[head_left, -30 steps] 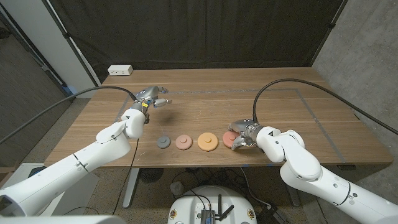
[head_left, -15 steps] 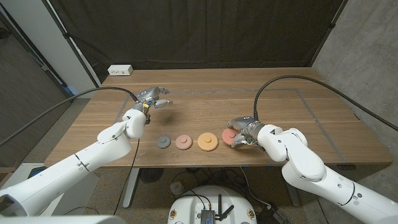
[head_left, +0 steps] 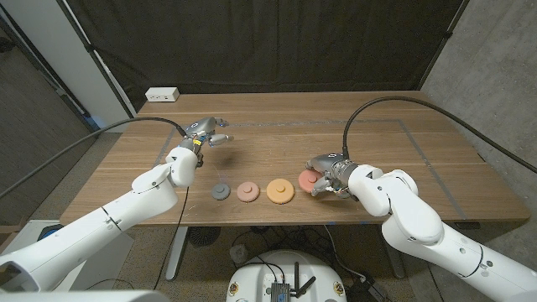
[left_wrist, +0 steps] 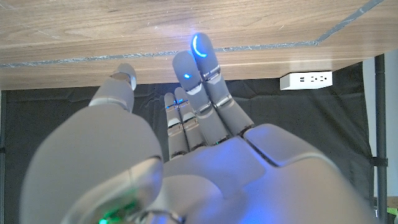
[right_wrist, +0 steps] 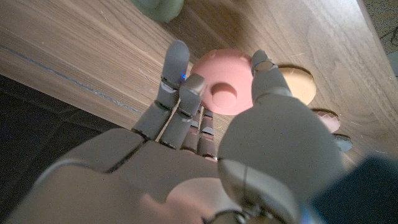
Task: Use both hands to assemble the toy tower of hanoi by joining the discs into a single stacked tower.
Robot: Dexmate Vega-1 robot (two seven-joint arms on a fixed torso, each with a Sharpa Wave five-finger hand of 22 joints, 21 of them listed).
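Three discs lie in a row near the table's front edge: a small grey disc (head_left: 221,192), a pinkish-brown disc (head_left: 247,192) and an orange disc (head_left: 279,191). Just right of the orange one, my right hand (head_left: 327,178) holds a larger pink disc (head_left: 307,181). In the right wrist view the pink disc (right_wrist: 224,87) shows its centre knob, with fingers (right_wrist: 177,81) on one rim and the thumb on the other. The orange disc (right_wrist: 300,84) lies beyond it. My left hand (head_left: 206,132) hovers behind the row, its fingers (left_wrist: 202,81) apart and holding nothing.
A white power strip (head_left: 162,95) sits at the table's back left corner. Thin tape lines (head_left: 419,143) mark a rectangle on the wood. A grey-green rounded piece (right_wrist: 158,7) shows at the right wrist picture's edge. Black curtains hang behind the table.
My right hand, holding the pink disc, has risen slightly. The left hand and the three other discs have stayed put.
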